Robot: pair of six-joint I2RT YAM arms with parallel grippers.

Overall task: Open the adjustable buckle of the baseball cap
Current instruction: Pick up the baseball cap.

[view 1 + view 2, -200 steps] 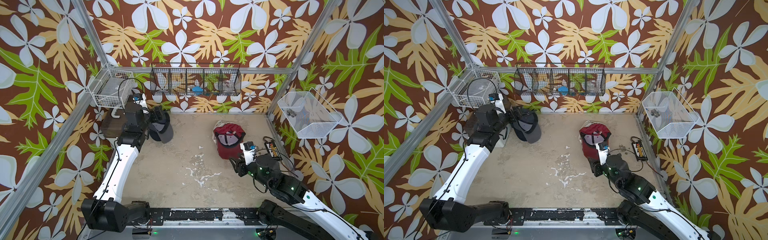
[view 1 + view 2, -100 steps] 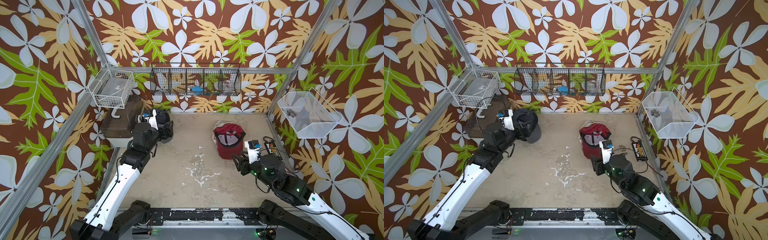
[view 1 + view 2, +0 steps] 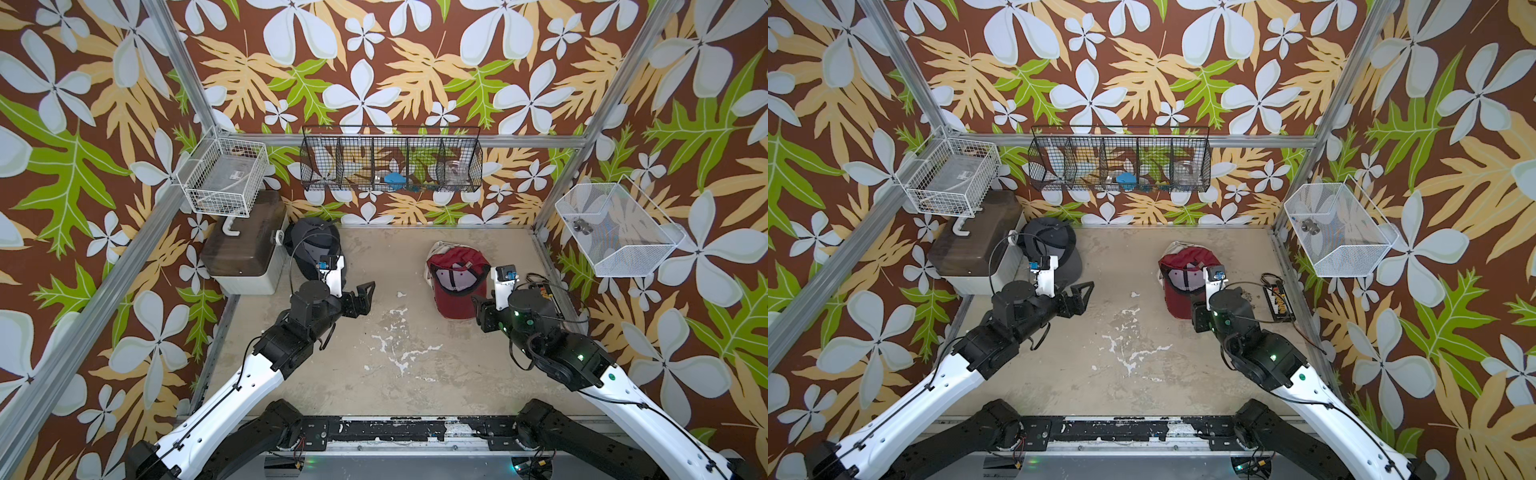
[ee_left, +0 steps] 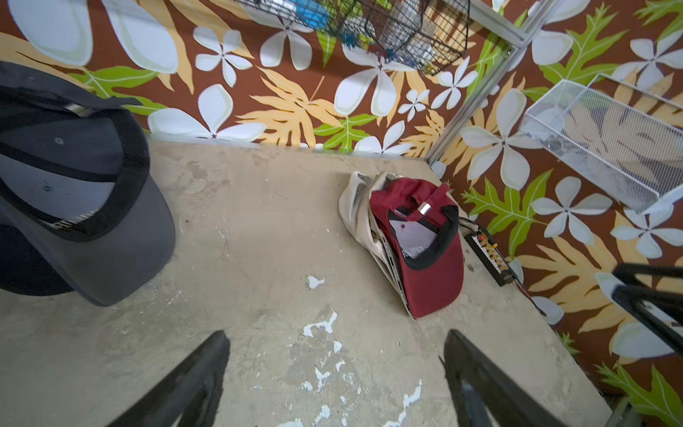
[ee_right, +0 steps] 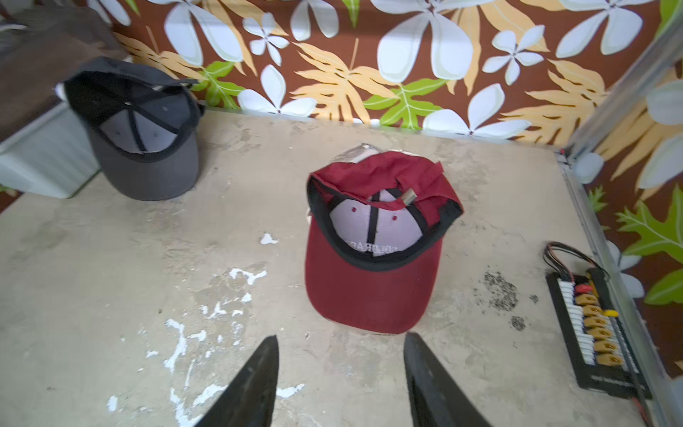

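Pulled left gripper (image 4: 334,336) back from grey cap (image 3: 313,249) at 10 o'clock, jaws spread wide, empty; moving right gripper (image 5: 340,336) at red cap's (image 3: 457,286) 5 o'clock, jaws parted, empty.

Reaching up from the lower left with the left arm (image 3: 249,376), left gripper (image 3: 360,298) spread wide and empty left of centre. Coming in from the lower right with the right arm (image 3: 631,401), right gripper (image 5: 340,336) partly parted, gripping nothing.
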